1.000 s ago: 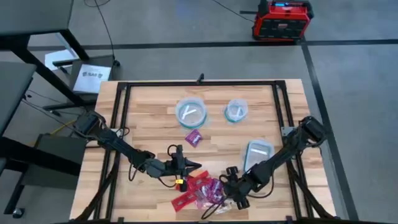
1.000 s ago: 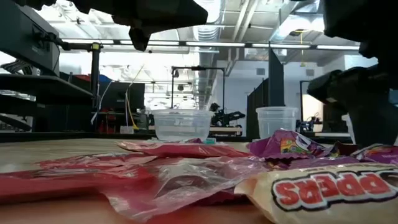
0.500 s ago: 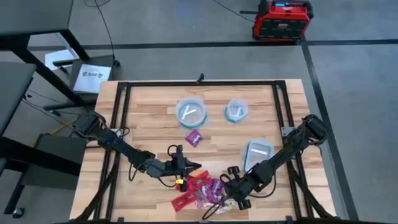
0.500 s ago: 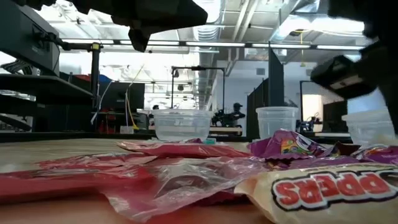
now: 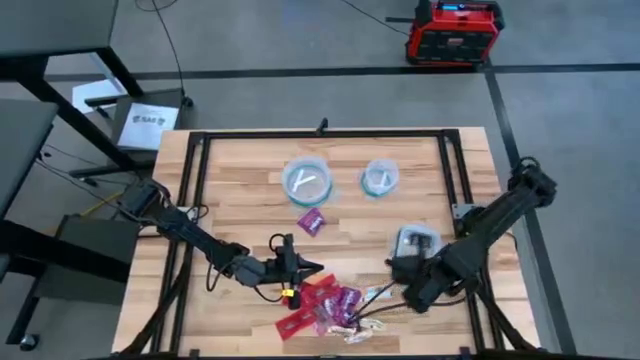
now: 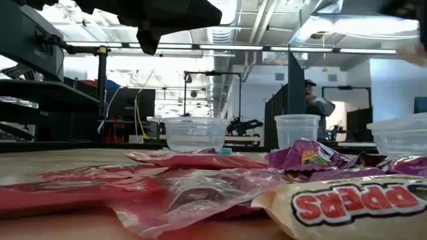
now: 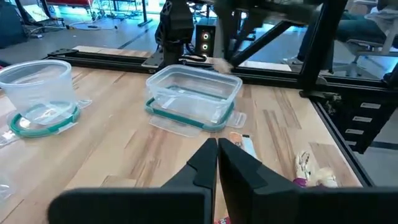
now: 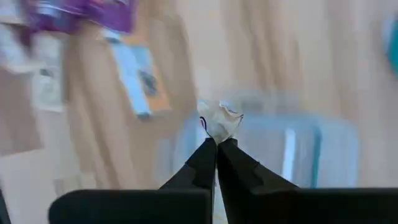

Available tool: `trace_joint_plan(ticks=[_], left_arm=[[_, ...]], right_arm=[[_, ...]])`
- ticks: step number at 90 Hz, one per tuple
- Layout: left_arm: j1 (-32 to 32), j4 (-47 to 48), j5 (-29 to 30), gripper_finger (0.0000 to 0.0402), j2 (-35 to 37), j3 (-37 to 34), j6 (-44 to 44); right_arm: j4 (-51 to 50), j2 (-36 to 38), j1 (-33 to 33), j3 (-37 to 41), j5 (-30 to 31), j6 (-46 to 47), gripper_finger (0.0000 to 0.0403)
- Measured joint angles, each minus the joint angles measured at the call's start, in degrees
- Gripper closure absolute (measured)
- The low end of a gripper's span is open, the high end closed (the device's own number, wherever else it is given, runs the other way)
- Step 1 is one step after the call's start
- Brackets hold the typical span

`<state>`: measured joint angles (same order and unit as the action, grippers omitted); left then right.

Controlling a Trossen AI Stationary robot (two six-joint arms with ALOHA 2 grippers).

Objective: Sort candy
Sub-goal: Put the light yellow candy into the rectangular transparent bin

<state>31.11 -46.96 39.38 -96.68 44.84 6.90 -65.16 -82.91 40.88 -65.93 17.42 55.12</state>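
The right gripper (image 8: 216,142) is up over the tub (image 5: 416,243), fingers pinching a whitish candy (image 8: 220,119) by one end so the rest dangles free, which looks right for a drop into the tub. In the high view it sits at the tub's near edge, lifted off the pile (image 5: 330,305). That pile of red and purple wrappers lies on the table (image 5: 240,190) near the front edge, between the two arms. The left gripper (image 5: 303,267) waits just beside the pile, fingers pressed together on nothing, leaving the pile clear for the other arm. The two bowls (image 5: 308,181) stand farther back, and one purple candy (image 5: 312,222) lies alone in front of them.
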Motion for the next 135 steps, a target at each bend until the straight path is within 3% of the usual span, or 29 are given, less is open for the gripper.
trace_joint_plan(ticks=[17,33,53,71,85,119,135], left_arm=[[0.00,-0.04,0.00,0.0402,0.00,0.00,0.00],[0.00,-0.07,0.00,0.0402,0.00,0.00,0.42],[-0.22,0.09,0.00,0.0402,0.00,0.00,0.28],[-0.24,1.23,0.00,0.0402,0.00,0.00,0.20],[-0.24,1.20,0.00,0.0402,0.00,0.00,0.02],[-0.67,0.39,0.04,0.0402,0.00,0.00,-3.65],[-1.17,0.41,0.09,0.0402,0.00,0.00,-3.56]], right_arm=[[6.26,6.24,-0.11,11.87,0.20,14.41,0.0403],[8.23,7.32,-0.63,16.59,0.30,19.79,0.0399],[9.25,7.59,-2.40,16.94,-1.55,19.75,0.0318],[10.49,10.55,-1.85,16.94,-1.88,17.24,0.0220],[14.80,12.46,-1.92,16.94,-2.02,15.24,0.0174],[28.75,8.17,-4.86,16.94,1.02,-2.04,0.0164],[43.72,3.81,-5.26,16.94,0.90,-16.90,0.0164]])
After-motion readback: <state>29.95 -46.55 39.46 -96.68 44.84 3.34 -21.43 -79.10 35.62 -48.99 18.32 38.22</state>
